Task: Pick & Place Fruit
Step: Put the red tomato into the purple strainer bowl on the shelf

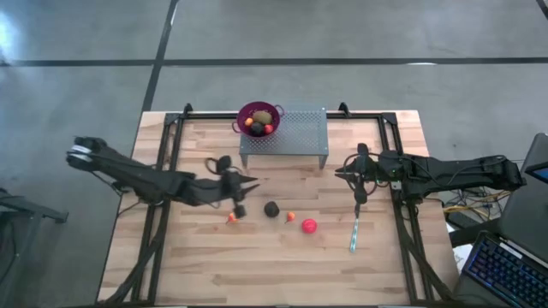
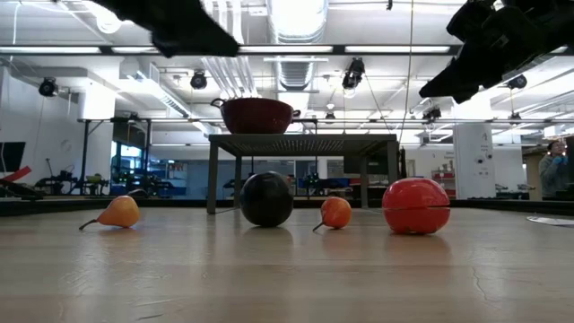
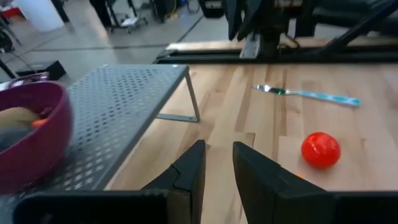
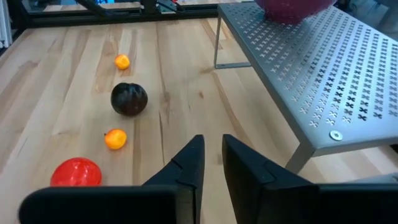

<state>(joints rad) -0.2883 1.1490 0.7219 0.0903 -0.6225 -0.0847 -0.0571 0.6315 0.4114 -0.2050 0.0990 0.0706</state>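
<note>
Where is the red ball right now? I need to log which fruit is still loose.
In the high view the red ball lies on the bare table, right of centre, between a small orange fruit and the teal stick, in front of the metal rack.

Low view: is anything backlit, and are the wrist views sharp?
Low view: ceiling lights glare, so the arms overhead and the black ball read as silhouettes. Left wrist view: the purple bowl is blurred at the edge. Right wrist view: the red ball is sharp.
</note>
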